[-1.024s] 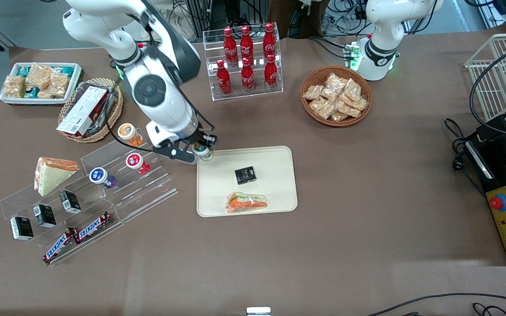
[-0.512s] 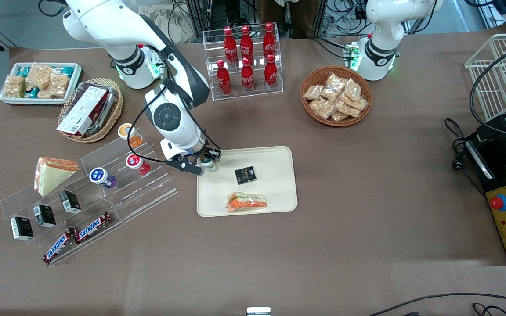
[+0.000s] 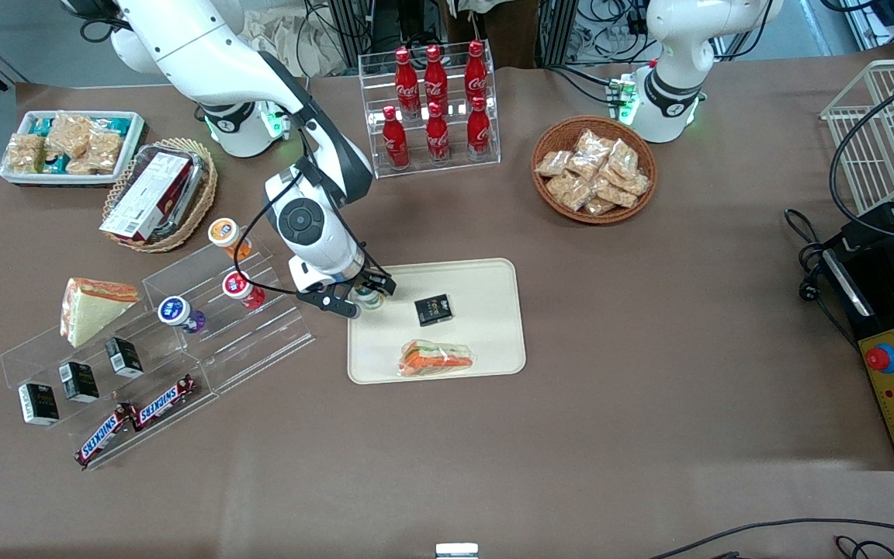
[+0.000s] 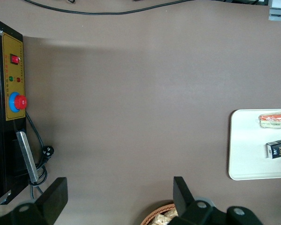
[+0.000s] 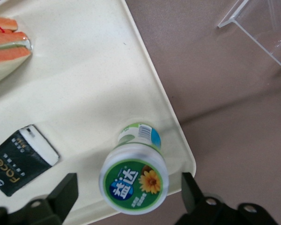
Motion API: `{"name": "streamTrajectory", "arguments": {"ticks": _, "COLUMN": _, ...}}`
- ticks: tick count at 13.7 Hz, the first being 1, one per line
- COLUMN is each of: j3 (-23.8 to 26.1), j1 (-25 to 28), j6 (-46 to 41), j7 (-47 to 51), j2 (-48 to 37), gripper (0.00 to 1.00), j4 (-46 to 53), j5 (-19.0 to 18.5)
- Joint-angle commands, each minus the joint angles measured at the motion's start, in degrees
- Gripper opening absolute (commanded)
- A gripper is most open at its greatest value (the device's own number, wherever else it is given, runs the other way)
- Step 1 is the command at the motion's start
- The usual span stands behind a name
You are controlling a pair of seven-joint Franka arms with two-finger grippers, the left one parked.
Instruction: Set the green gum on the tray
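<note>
One small green-bodied gum bottle with a white lid [image 3: 369, 296] is standing in the tray corner farthest from the front camera, toward the working arm's end, and my gripper [image 3: 364, 291] is hanging right over it. From the front I am reading the large flat cream-coloured tray [image 3: 493, 326] as already carrying a small black box [image 3: 433, 309] and a wrapped sandwich wedge [image 3: 437, 358], so the free corner is probably why I am setting the bottle there.

Through the right wrist camera I am seeing the green gum [image 5: 134, 180] upright on the tray floor [image 5: 84, 93], just inside the rim. The fingers [image 5: 61, 194] are spread wide on either side of the bottle, touching nothing, so I judge it released and the placement done.

The left wrist camera is showing the tray's edge [image 4: 234, 140], with the box and sandwich on it.
</note>
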Motion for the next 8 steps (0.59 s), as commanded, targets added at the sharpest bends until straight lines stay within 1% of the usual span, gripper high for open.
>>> {"name": "streamTrajectory", "arguments": {"ticks": 1, "j3": -0.10, "j1": 0.04, "j6": 0.43, "j7": 0.71, "j2": -0.49, "gripper": 1.00, "j4": -0.10, "j5": 0.55}}
{"name": "streamTrajectory", "arguments": {"ticks": 5, "j3": -0.18, "j1": -0.22, "j6": -1.23, "j7": -0.51, "j2": -2.32, "gripper": 1.00, "j4": 0.60, "j5": 0.38}}
{"name": "streamTrajectory", "arguments": {"ticks": 6, "j3": -0.10, "j1": -0.22, "j6": -4.89, "j7": -1.30, "j2": -4.07, "gripper": 1.00, "j4": 2.00, "j5": -0.67}}
{"name": "streamTrajectory", "arguments": {"ticks": 7, "j3": -0.10, "j1": -0.14, "j6": -10.41, "j7": -1.57, "j2": -5.57, "gripper": 1.00, "j4": 5.23, "j5": -2.33}}
{"name": "streamTrajectory", "arguments": {"ticks": 8, "j3": -0.01, "j1": 0.04, "j6": -16.99, "j7": -1.75, "j2": -6.54, "gripper": 1.00, "j4": 9.35, "j5": -2.96}}
